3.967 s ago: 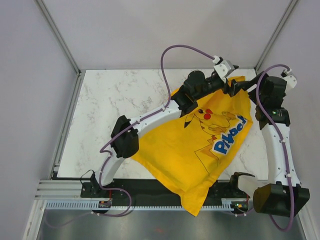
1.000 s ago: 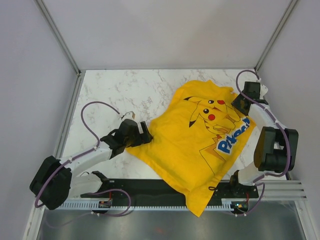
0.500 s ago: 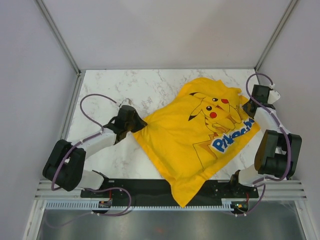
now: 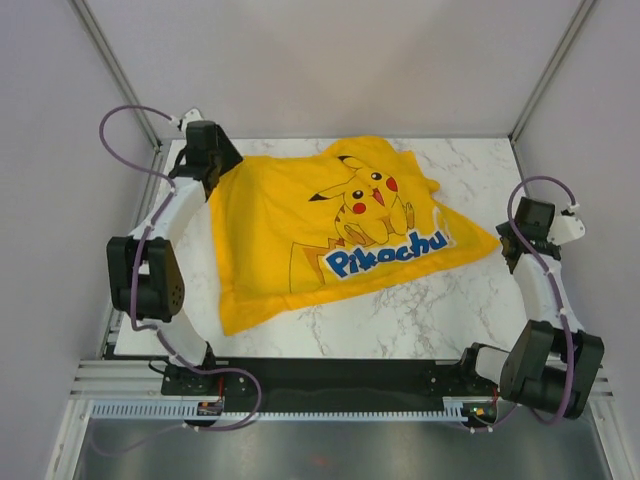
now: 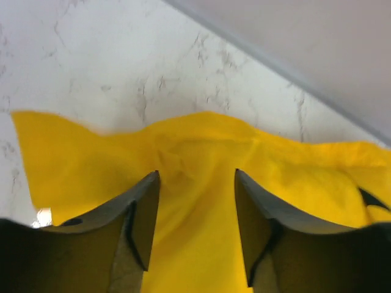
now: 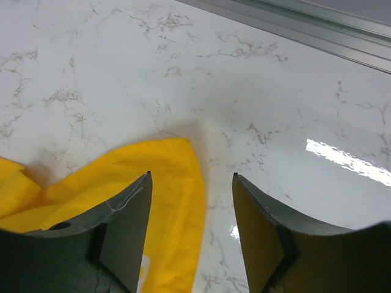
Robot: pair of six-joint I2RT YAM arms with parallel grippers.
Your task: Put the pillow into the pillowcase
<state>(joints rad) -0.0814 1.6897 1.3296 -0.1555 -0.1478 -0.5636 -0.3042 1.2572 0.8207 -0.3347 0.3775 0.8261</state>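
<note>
The yellow pillowcase with the Pikachu print and blue lettering lies spread on the marble table, slightly puffed. No white pillow shows in any view. My left gripper is at the pillowcase's far left corner. In the left wrist view it is open, jaws apart over the yellow cloth, not pinching it. My right gripper is at the pillowcase's right corner. In the right wrist view it is open, with the cloth corner lying under the left finger and part of the gap.
The marble table is bounded by a metal frame post at the far left and far right. A metal rail runs along the table's edge beyond the right gripper. Grey walls close in three sides.
The pillowcase has swung left and back and now lies fully on the table instead of hanging over the near edge. The left arm moved to the far left corner, the right arm nearer and right.
</note>
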